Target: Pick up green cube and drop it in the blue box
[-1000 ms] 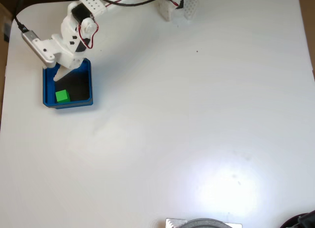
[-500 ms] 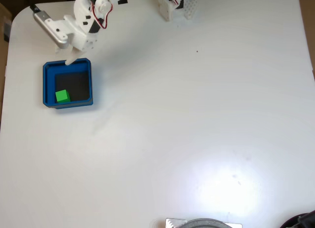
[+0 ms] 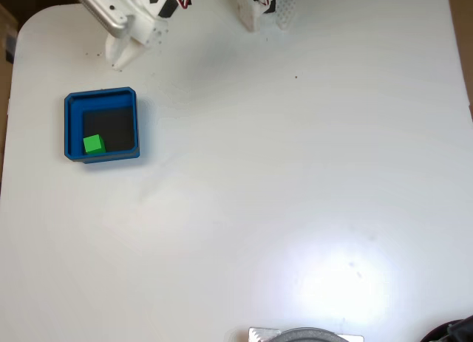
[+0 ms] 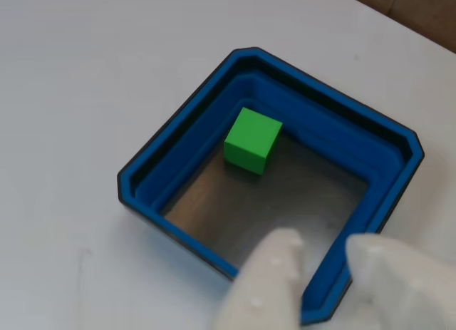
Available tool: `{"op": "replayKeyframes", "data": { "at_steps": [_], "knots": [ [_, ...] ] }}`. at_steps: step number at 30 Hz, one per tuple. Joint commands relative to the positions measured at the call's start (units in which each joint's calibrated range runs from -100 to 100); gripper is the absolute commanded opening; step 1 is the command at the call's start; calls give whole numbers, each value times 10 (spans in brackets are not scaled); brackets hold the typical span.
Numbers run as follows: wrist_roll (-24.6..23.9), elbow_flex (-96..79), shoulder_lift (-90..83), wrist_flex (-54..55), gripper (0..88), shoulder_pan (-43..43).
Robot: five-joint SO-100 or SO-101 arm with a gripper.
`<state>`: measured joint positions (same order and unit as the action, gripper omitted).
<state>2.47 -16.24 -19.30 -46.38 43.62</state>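
**Retreat after release**

Since the earlier frame, the gripper has withdrawn from over the box toward the table's far edge. Fingers stand narrowly apart, holding nothing. Beyond their tips the cube rests on the box floor, in a corner against the wall. Judged complete: keep the retreat high and steady, clear of the near wall, so the box stays put.
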Motion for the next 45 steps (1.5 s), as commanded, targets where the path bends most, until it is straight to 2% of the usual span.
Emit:
{"op": "replayKeyframes", "data": {
  "at_steps": [1, 27, 39, 45],
  "knots": [
    [-2, -71, -100, 9, 16, -3],
    [-10, -566, -585, 10, 16, -58],
    [-15, -726, -766, 12, 16, -60],
    [-15, -752, -799, 11, 16, -119]
  ]
}}
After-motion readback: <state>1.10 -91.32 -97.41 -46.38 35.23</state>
